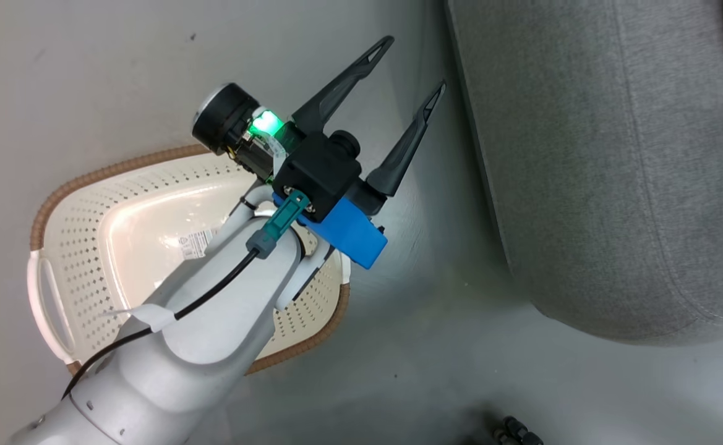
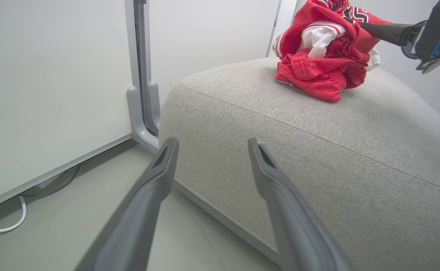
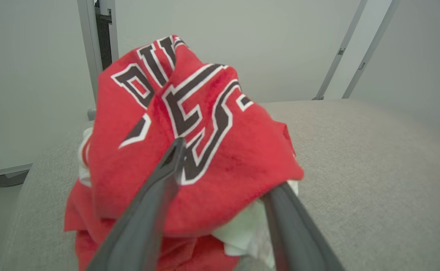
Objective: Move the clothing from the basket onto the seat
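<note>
The robot's pale left forearm (image 1: 213, 334) lies closest in the head view, crossing over the cream-white perforated plastic laundry basket (image 1: 77, 241) with its brown woven-look rim. At its end the left pincer (image 1: 414, 63) is spread wide, its two long dark fingers holding nothing and hanging over the grey floor (image 1: 435, 371). The basket sits behind that pincer, under the wrist and forearm, and its inside bottom shows a printed sticker (image 1: 195, 243). Just ahead of the fingertips and to their right stands the large light-grey woven-fabric sofa seat (image 1: 615, 185); in the left wrist view its rounded corner and stitched seam face the pincer.

The crumpled red clothing (image 2: 317, 71) lies on top of the seat, well beyond the left pincer's tips and up to their right. The right pincer (image 3: 227, 165) is at that heap. Its fingers stand apart, one in front of the red jersey with black-and-white lettering (image 3: 204, 113), the other with its tip hidden under a fold, and cloth is bunched between them. Whether either finger presses the fabric cannot be told. White cloth (image 3: 242, 229) shows beneath the jersey, between the fingers.
</note>
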Available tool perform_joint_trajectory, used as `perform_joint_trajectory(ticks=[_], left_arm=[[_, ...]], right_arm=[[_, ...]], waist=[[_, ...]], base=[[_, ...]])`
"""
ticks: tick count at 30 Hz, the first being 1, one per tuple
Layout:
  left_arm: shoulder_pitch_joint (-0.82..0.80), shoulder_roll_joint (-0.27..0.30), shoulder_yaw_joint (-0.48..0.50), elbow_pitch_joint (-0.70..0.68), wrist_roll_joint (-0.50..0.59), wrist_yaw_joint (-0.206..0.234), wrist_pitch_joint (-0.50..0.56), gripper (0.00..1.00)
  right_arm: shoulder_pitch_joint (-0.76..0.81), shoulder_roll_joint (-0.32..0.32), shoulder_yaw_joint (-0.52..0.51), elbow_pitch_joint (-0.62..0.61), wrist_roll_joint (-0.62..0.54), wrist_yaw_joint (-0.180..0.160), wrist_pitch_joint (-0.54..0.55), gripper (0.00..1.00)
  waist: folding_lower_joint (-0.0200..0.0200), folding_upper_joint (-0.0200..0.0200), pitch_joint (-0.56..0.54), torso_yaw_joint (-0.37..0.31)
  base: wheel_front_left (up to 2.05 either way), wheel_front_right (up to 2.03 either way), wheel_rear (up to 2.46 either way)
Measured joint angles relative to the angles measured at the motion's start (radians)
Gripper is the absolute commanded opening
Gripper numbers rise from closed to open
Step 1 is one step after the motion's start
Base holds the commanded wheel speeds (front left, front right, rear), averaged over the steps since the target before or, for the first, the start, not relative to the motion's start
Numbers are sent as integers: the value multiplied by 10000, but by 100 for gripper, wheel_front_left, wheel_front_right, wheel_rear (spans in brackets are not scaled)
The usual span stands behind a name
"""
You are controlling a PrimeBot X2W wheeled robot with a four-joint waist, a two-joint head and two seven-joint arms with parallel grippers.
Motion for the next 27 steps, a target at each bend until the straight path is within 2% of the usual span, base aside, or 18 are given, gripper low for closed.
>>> perform_joint_trajectory(ticks=[9,14,21,27], left_arm=[[734,-222,138,280,-359,56,-268,100],[1476,-309,619,203,-523,228,-299,100],[2921,-380,1758,-523,-389,453,-301,100],[3991,-464,3007,-1095,33,646,-303,100]], right_arm=[[2214,794,-372,-1241,-798,0,0,100],[3220,1200,-537,-2268,-1221,0,-2,100],[4235,1712,499,-3699,-1492,0,0,100],[4755,2006,1624,-4293,-1515,-8,-2,100]], waist=[[-1,0,-1221,-5],[-2,0,-2173,36],[-3,0,-3573,215],[-4,1,-4560,521]], base=[[0,0,0],[0,0,0],[0,0,0],[0,0,0]])
